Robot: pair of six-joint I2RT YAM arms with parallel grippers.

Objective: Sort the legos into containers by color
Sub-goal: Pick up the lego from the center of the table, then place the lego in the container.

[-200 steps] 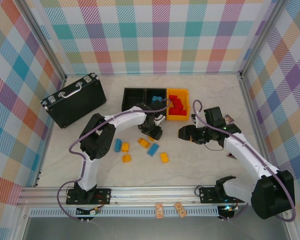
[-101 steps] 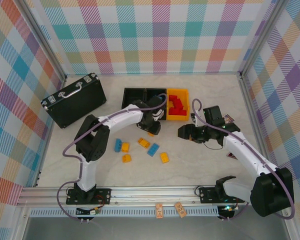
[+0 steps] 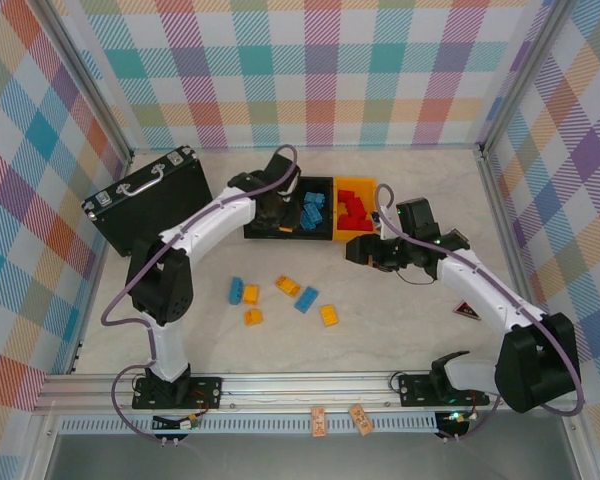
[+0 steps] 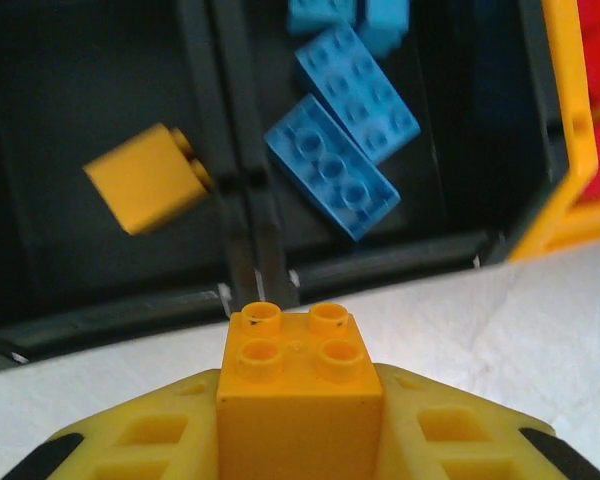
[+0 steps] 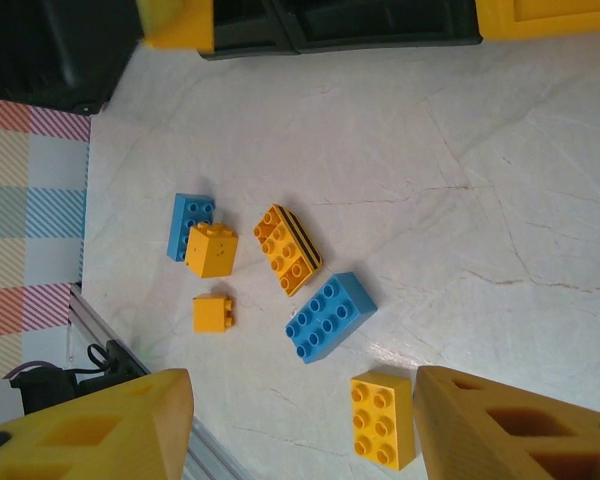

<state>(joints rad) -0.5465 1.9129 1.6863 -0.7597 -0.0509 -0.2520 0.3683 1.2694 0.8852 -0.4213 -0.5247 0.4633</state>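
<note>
My left gripper (image 3: 276,214) hangs at the near edge of the left black container (image 3: 250,205), shut on a yellow-orange lego (image 4: 300,385). In the left wrist view that container (image 4: 80,100) holds one yellow lego (image 4: 145,180). The middle black container (image 4: 450,150) holds blue legos (image 4: 330,180). Red legos (image 3: 352,207) lie in the orange-yellow container (image 3: 355,238). My right gripper (image 3: 358,252) is open above the table, its fingers (image 5: 90,430) apart with nothing between them. Loose legos lie below it: blue (image 5: 330,316), yellow (image 5: 383,419), orange (image 5: 288,249).
More loose legos sit left of centre: blue (image 3: 236,290), yellow (image 3: 250,294) and yellow (image 3: 253,317). A black case (image 3: 150,198) stands at the back left. A small red triangular piece (image 3: 463,311) lies by the right arm. An aluminium rail (image 3: 310,385) bounds the near edge.
My left arm has swung from the middle of the table back to the bins, carrying the yellow-orange lego. My right gripper has shifted slightly back and left.
</note>
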